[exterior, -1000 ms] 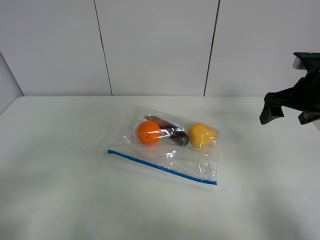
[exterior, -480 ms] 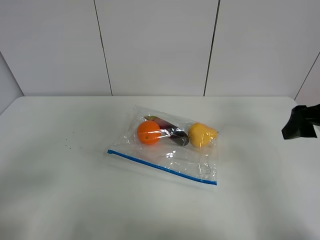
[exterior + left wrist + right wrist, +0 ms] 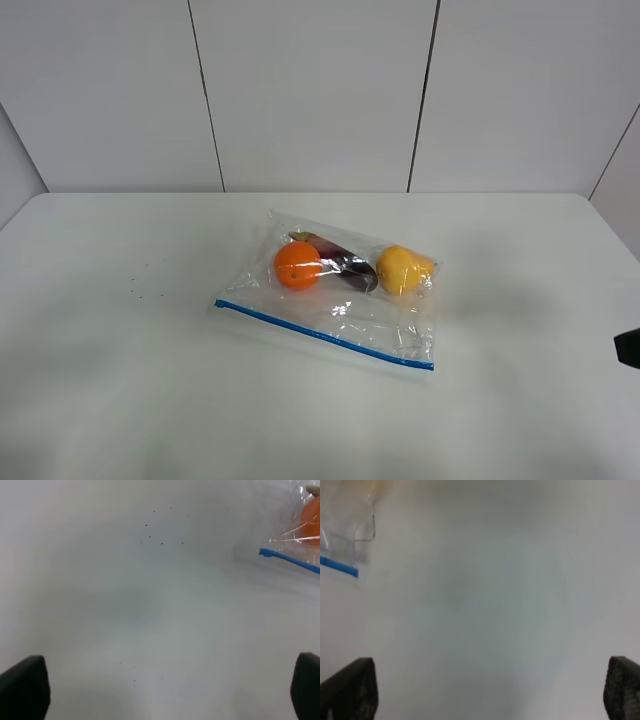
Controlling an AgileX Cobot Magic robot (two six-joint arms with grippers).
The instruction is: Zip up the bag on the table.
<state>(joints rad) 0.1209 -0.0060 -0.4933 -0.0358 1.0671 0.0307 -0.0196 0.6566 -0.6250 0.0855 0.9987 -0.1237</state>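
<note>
exterior high: clear blue-zipped bag (image 3: 335, 300), fruit inside

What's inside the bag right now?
Through the clear bag on the table show an orange, a dark eggplant lying between, and a yellow fruit. The eggplant's ends are partly hidden by the fruits and plastic glare.

no readable text, labels or numbers
</note>
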